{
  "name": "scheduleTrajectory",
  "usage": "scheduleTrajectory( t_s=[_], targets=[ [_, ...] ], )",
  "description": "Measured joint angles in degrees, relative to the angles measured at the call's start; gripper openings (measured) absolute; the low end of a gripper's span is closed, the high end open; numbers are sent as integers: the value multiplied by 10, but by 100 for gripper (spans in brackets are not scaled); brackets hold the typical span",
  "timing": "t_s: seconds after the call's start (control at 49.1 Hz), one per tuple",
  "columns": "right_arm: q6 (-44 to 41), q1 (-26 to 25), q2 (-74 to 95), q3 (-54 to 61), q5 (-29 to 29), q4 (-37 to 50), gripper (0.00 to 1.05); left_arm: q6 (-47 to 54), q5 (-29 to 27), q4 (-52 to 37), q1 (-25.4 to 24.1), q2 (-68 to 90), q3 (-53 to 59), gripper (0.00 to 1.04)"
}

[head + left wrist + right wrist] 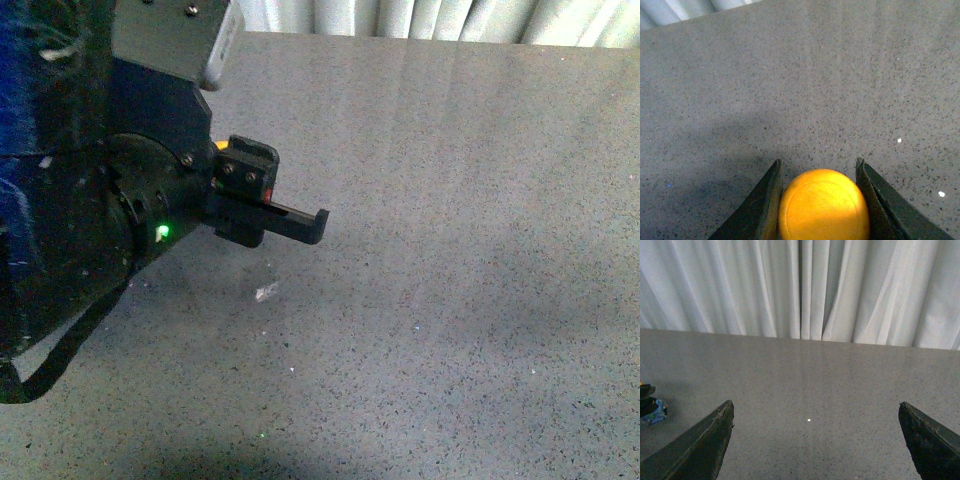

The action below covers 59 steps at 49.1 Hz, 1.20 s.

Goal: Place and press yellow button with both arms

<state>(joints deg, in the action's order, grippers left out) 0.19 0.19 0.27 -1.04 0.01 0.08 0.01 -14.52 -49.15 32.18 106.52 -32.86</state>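
In the left wrist view the yellow button's round yellow-orange cap sits clamped between the two dark fingers of my left gripper, above the grey speckled table. Its collar and base are hidden. In the front view the bulky black left arm with a small green light fills the left side. Its blocky gripper points right, a little above the table; only a tiny yellow bit shows there. My right gripper is wide open and empty over bare table. The right arm is out of the front view.
White curtains hang behind the table's far edge. A small pale patch of light shows below the left gripper. White specks dot the surface. A small dark and blue object shows at the edge of the right wrist view.
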Motion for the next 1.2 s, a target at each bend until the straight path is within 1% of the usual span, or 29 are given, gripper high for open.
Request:
scheduleTrajectory(
  t_s=[0.244, 0.611, 0.652, 0.672, 0.774, 0.794, 0.835, 0.855, 1.039, 1.079, 1.202],
  targets=[
    [0, 0, 0, 0, 0, 0, 96, 17, -4, -5, 1, 52, -12, 34],
    [0, 0, 0, 0, 0, 0, 96, 21, 1, -15, 10, 72, -12, 34],
    [0, 0, 0, 0, 0, 0, 96, 20, 2, -15, 11, 73, -12, 38],
    [0, 0, 0, 0, 0, 0, 96, 20, 4, -16, 11, 73, -12, 42],
    [0, 0, 0, 0, 0, 0, 96, 16, 11, -17, 14, 73, -10, 54],
    [0, 0, 0, 0, 0, 0, 96, 13, 11, -18, 14, 73, -10, 58],
    [0, 0, 0, 0, 0, 0, 96, 10, 12, -17, 14, 72, -9, 63],
    [0, 0, 0, 0, 0, 0, 96, 4, 13, -17, 14, 69, -8, 69],
    [0, 0, 0, 0, 0, 0, 96, -20, 30, -7, 2, 19, 9, 93],
    [0, 0, 0, 0, 0, 0, 96, -26, 36, -5, -4, 0, 16, 97],
    [0, 0, 0, 0, 0, 0, 96, -44, 55, 10, -35, -67, 40, 95]
  ],
)
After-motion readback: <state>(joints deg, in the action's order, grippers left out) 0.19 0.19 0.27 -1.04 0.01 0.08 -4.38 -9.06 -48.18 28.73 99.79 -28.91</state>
